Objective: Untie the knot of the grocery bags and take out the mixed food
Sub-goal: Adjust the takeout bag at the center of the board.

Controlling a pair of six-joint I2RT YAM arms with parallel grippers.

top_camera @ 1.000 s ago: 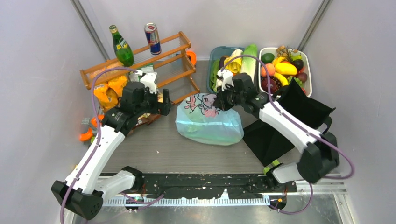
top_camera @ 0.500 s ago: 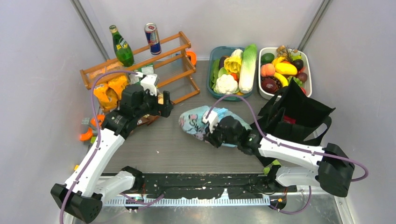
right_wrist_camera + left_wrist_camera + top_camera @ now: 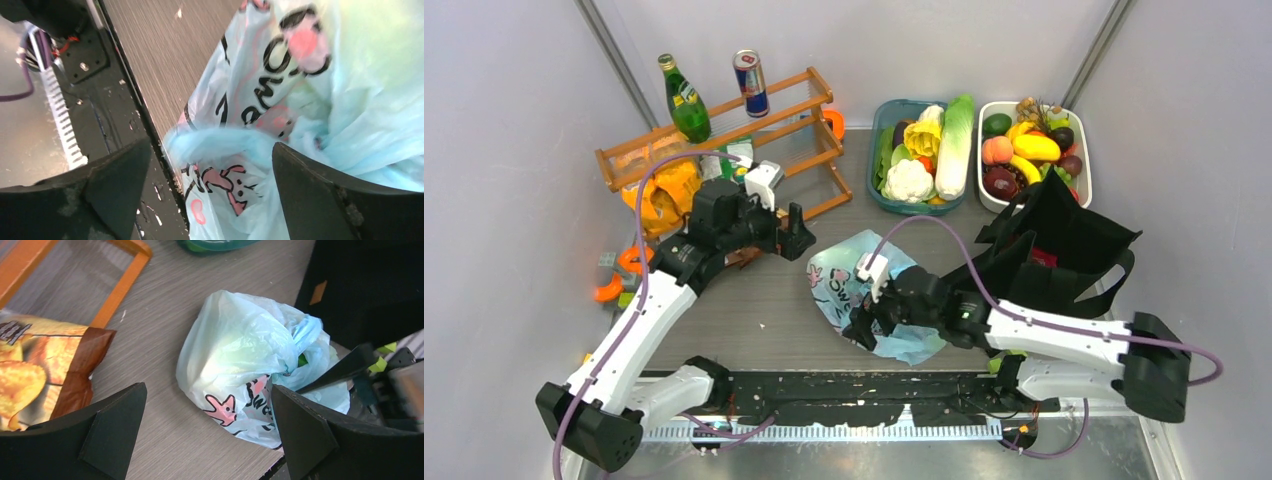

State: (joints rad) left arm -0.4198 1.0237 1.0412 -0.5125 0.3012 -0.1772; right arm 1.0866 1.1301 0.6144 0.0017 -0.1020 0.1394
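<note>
From the left wrist alone the knot (image 3: 294, 369) shows; left gripper (image 3: 207, 387), right gripper (image 3: 211, 145) agape.

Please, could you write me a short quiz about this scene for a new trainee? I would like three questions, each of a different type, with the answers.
1. True or false: the left gripper is shut on the crisp packet.
2. Where is the black tote? A) at the far left of the scene; B) right of the light-blue bag, nearer the arms than the fruit tray; C) under the light-blue bag.
3. Which gripper is over the light-blue bag, and how are its fingers?
Key: 1 false, its fingers stand open and empty. 2 B. 3 the right gripper, fingers open.
</note>
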